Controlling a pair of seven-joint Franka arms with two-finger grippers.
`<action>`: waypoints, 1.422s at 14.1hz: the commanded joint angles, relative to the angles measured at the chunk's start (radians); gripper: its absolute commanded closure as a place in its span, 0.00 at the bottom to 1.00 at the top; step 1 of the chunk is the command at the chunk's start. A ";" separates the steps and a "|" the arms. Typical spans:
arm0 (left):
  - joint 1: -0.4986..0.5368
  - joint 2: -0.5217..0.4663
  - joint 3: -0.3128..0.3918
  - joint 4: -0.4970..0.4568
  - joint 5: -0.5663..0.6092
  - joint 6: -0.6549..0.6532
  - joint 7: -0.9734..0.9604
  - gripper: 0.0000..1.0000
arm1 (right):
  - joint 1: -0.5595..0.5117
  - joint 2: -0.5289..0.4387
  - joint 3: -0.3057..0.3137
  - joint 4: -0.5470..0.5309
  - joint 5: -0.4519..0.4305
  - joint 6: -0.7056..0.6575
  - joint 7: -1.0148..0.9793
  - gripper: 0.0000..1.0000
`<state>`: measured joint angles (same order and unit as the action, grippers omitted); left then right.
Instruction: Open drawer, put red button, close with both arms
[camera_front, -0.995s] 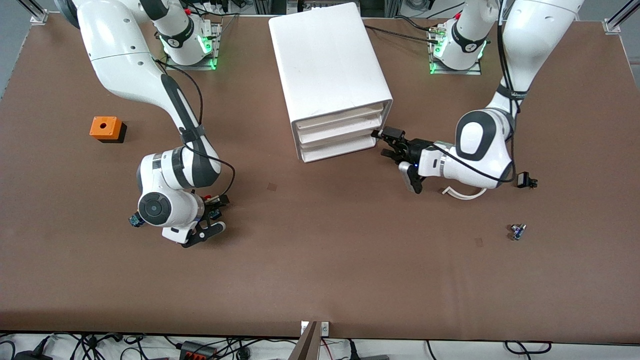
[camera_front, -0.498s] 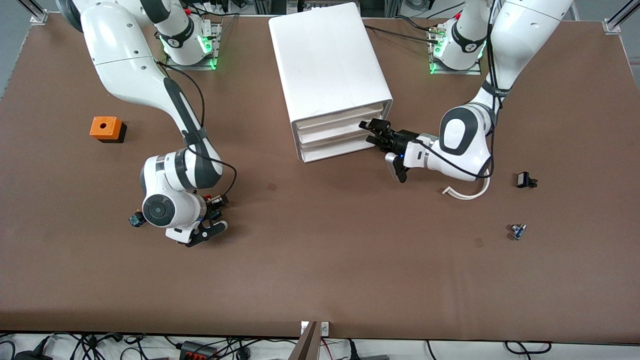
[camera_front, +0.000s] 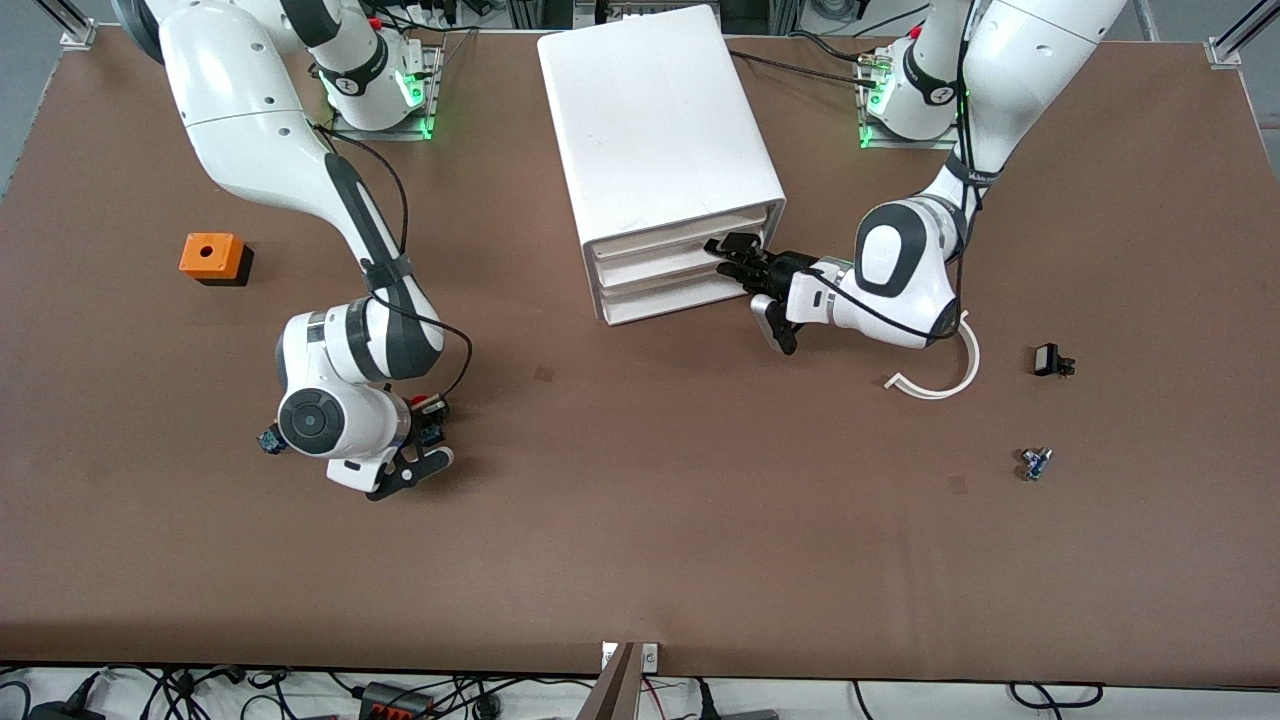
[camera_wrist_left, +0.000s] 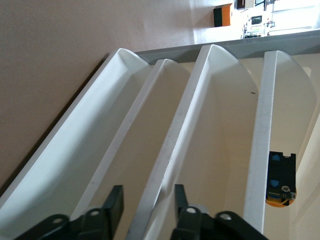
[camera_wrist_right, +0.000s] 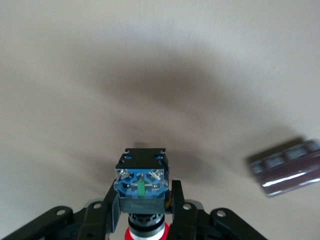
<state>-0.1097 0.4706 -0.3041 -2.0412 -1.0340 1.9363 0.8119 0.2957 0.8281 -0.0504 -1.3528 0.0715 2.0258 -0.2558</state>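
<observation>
The white cabinet (camera_front: 650, 120) stands mid-table with its three drawers pushed in. My left gripper (camera_front: 735, 256) is at the front of the middle drawer (camera_front: 665, 268). In the left wrist view the gripper (camera_wrist_left: 146, 205) is open, with that drawer's front rim (camera_wrist_left: 172, 145) between its fingers (camera_wrist_left: 112, 202). My right gripper (camera_front: 425, 435) hangs low over the table toward the right arm's end. It is shut on the red button (camera_wrist_right: 141, 180), with the black-and-blue body outward and the red cap (camera_wrist_right: 145, 233) toward the palm. The button barely shows in the front view (camera_front: 428, 408).
An orange box with a hole (camera_front: 212, 256) sits toward the right arm's end. A small blue part (camera_front: 268, 440) lies beside the right wrist. A white curved strip (camera_front: 940, 375), a black part (camera_front: 1050, 360) and a small blue part (camera_front: 1035, 462) lie toward the left arm's end.
My left gripper has moved in along the cabinet's front until its fingers straddle the middle drawer's rim. My right gripper has stayed almost still, holding the red button.
</observation>
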 joint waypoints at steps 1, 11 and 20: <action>0.002 -0.007 -0.006 -0.010 -0.027 0.016 0.039 0.87 | 0.000 -0.027 0.003 0.079 0.014 -0.036 -0.013 1.00; 0.041 0.177 0.028 0.260 0.020 0.016 0.061 0.93 | 0.131 -0.038 0.001 0.307 0.016 -0.214 0.134 1.00; 0.096 0.112 0.074 0.351 0.177 -0.065 0.021 0.00 | 0.330 -0.096 0.001 0.317 0.016 -0.208 0.452 1.00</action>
<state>-0.0312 0.6251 -0.2463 -1.7077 -0.8859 1.9265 0.8643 0.5922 0.7438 -0.0431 -1.0430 0.0775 1.8287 0.1310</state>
